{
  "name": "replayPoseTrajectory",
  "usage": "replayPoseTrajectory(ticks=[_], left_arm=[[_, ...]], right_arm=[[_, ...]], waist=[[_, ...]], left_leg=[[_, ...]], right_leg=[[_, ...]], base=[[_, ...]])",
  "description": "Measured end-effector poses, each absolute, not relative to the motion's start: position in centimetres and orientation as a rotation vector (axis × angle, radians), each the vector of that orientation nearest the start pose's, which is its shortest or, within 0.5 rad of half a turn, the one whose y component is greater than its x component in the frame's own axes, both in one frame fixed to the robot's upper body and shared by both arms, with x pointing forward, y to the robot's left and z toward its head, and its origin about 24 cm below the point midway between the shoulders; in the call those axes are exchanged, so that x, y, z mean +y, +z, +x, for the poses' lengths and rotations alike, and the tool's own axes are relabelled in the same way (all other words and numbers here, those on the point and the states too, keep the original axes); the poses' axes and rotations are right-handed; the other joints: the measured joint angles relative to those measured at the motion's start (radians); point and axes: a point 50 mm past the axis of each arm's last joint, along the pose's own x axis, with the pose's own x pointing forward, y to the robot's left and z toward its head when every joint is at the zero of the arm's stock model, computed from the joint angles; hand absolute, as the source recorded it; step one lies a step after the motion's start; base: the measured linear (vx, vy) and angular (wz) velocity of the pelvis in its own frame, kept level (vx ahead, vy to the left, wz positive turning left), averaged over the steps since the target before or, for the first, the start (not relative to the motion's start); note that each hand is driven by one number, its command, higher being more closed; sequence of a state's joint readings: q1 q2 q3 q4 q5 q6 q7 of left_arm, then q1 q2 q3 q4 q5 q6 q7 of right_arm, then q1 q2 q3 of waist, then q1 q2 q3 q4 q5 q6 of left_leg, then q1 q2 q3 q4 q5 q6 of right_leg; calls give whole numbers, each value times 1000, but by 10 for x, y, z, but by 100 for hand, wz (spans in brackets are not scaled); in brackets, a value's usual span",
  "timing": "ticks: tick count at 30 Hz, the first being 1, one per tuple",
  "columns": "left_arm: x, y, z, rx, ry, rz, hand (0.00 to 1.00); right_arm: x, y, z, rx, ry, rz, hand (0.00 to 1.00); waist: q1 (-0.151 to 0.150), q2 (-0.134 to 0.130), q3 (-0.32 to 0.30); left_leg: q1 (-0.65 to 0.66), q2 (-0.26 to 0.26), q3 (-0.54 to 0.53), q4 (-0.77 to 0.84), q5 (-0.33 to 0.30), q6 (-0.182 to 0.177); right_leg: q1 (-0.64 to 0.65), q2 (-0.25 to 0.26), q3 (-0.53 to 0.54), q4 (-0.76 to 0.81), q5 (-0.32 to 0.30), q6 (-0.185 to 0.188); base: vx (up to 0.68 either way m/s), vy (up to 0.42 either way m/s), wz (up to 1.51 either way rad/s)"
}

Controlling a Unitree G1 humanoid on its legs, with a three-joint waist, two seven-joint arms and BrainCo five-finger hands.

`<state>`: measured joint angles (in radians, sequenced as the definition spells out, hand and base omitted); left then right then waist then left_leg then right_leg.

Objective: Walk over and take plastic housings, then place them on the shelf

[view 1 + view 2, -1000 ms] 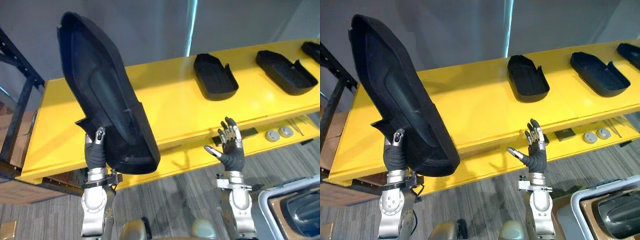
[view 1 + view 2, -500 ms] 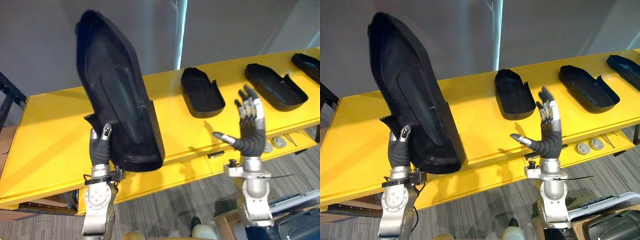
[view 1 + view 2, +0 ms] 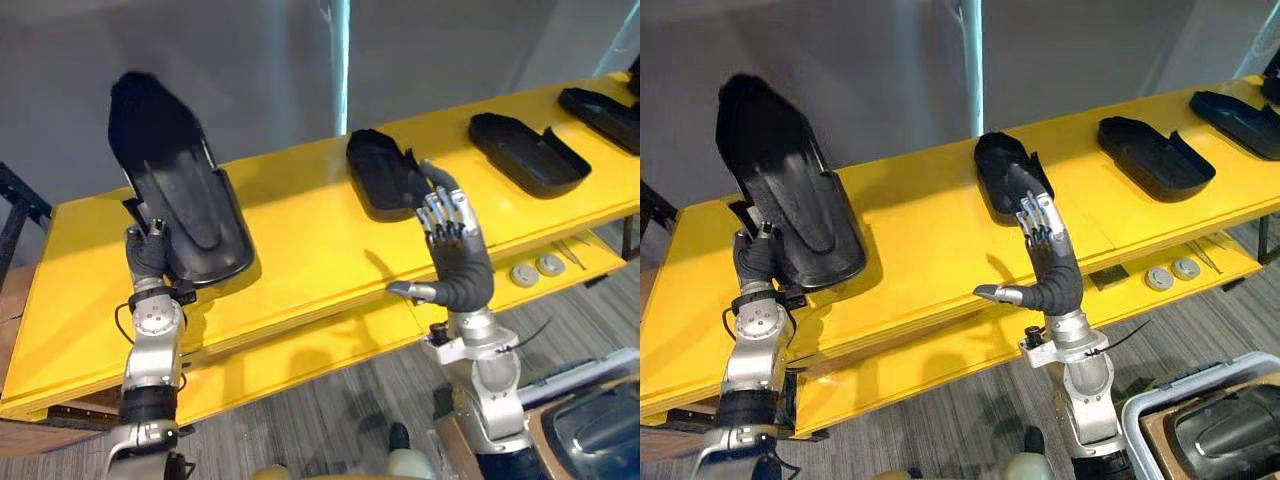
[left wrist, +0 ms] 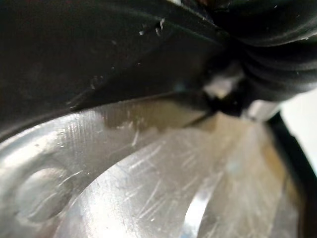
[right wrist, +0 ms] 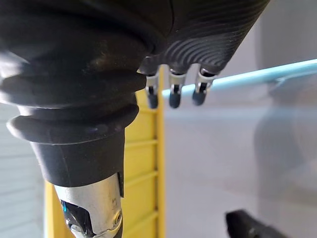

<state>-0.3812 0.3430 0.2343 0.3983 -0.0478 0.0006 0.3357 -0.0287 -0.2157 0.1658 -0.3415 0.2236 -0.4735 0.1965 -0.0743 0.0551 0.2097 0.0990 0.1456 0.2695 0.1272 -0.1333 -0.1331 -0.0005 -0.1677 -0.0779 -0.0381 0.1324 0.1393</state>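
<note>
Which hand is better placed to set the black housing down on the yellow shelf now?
Left, probably. The left hand grips the black housing, tilted over the yellow shelf at its bare left part. The right hand is open and empty, farther right.

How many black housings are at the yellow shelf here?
4. One housing tilted in the left robot hand at the shelf's left end; three more lie along it: middle, right, far right. A sliver at the edge may be a fifth.
</note>
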Motion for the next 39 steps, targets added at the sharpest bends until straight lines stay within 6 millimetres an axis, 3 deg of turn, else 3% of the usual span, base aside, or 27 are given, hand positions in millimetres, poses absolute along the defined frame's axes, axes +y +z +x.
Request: replayPoseTrajectory(ticks=[3, 5, 8, 10, 13, 22, 36, 37, 39], left_arm=[[277, 98, 332, -18, 577, 114, 100], [270, 114, 348, -25, 555, 41, 100], [267, 137, 363, -23, 524, 6, 100], [268, 142, 366, 1, 504, -2, 100], [279, 155, 368, 4, 508, 16, 100], [287, 161, 369, 69, 469, 118, 100], [304, 170, 367, 132, 475, 194, 100], [305, 170, 367, 135, 475, 195, 0], [308, 171, 366, 136, 480, 200, 0]], right_arm=[[-125, 174, 224, -849, 486, -42, 0], [-122, 191, 229, -914, 530, -56, 0], [-112, 207, 231, -965, 587, -53, 0], [-106, 211, 225, -988, 619, -46, 0], [-97, 215, 215, -1013, 676, -34, 0], [-83, 217, 203, -1025, 755, -1, 0], [-71, 214, 191, -1020, 823, 62, 0], [-71, 213, 191, -1014, 814, 68, 0], [-70, 212, 192, -1006, 800, 64, 0]], waist=[[-35, 26, 26], [-53, 39, 94], [-82, 34, 179], [-95, 36, 201], [-97, 39, 207], [-93, 50, 213], [-80, 52, 214], [-79, 52, 214], [-79, 52, 214]], left_leg=[[-38, -23, -1, 2, 14, 18], [-55, -44, 4, 6, 26, 31], [-93, -60, 17, 11, 39, 36], [-118, -62, 22, 11, 45, 36], [-121, -60, 43, -4, 55, 31], [-118, -68, 50, -15, 59, 28], [-137, -59, 48, -10, 60, 25], [-138, -58, 46, -8, 60, 24], [-150, -56, 40, 4, 58, 22]], right_leg=[[-68, -21, 18, 58, -10, 3], [-123, -41, 47, 128, -29, 7], [-208, -55, 77, 202, -54, 3], [-243, -56, 82, 217, -54, 4], [-277, -51, 98, 248, -57, 5], [-317, -60, 109, 327, -102, 10], [-346, -59, 105, 356, -114, 5], [-345, -59, 103, 356, -114, 4], [-345, -60, 98, 355, -113, 4]], base=[[-83, 46, -4], [-128, 31, -11], [-168, -21, -12], [-93, -39, -4], [-17, -28, -9], [9, -8, 1], [6, -10, 2], [7, -15, 6], [3, -17, 8]])
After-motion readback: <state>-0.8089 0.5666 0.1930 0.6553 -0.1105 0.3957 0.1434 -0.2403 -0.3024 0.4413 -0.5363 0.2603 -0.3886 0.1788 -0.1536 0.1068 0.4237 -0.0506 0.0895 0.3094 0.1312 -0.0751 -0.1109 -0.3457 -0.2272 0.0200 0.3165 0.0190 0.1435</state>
